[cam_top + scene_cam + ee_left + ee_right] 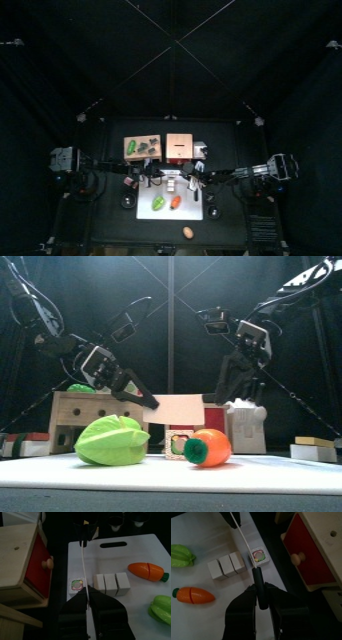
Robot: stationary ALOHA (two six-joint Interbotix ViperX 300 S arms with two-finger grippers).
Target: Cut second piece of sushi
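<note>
In the left wrist view, a bare strip of white cutting board (133, 557) is left open between the handle slot and the sushi pieces (111, 583). Passage toward the frame's right is blocked by the carrot (147, 571) and the green vegetable (160, 609). The left of the frame is closed off by the wooden box (23, 562), with only a narrow dark gap left beside the board, on whose edge one cut piece (77, 586) lies
</note>
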